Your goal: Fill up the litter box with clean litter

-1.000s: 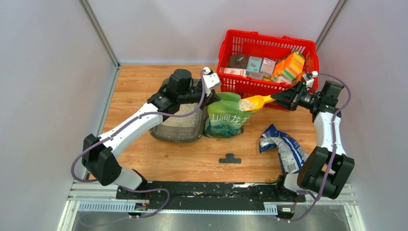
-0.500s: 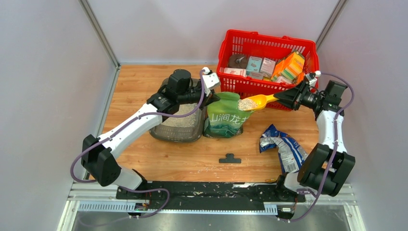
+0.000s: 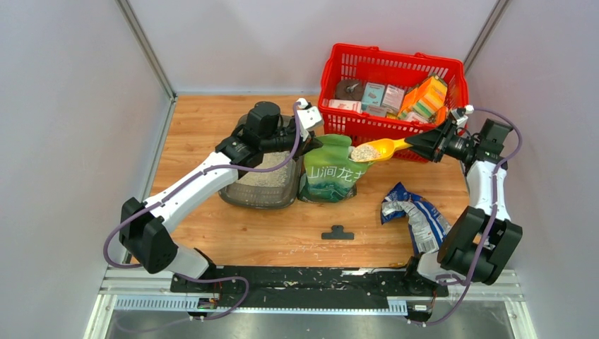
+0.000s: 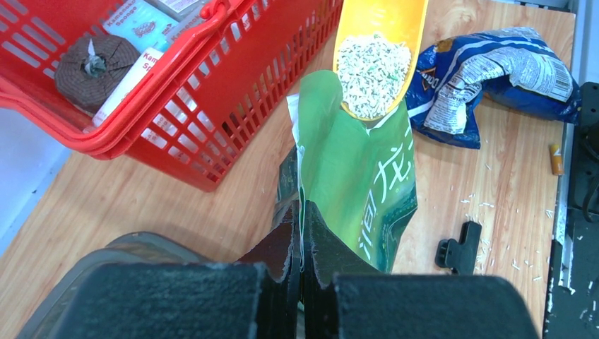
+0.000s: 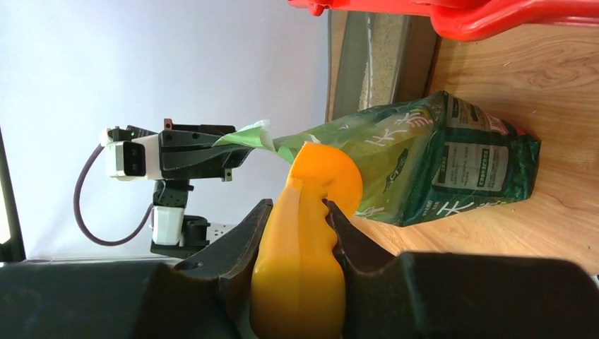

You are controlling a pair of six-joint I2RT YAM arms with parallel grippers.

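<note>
The litter box [image 3: 263,186], a dark grey tray, sits left of centre with pale litter [image 3: 265,176] in it, partly under my left arm. A green litter bag [image 3: 328,175] stands beside it on its right. My left gripper [image 3: 311,145] is shut on the bag's top edge [image 4: 302,180], pinching it between the fingers. My right gripper [image 3: 418,145] is shut on the handle of a yellow scoop [image 3: 376,150]. The scoop [image 4: 380,35] hangs over the bag's mouth, loaded with clean litter [image 4: 371,74]. In the right wrist view the handle [image 5: 300,268] fills the jaws.
A red basket [image 3: 353,56] with boxes stands at the back right, close behind the scoop. A crumpled blue bag [image 3: 417,215] lies right of the green bag. A black clip [image 3: 337,232] lies nearer the front. Stray granules [image 4: 487,205] dot the wood.
My right gripper and the loaded scoop have drifted slightly to the right and a little away from the bag. The left arm and the bag have stayed still.
</note>
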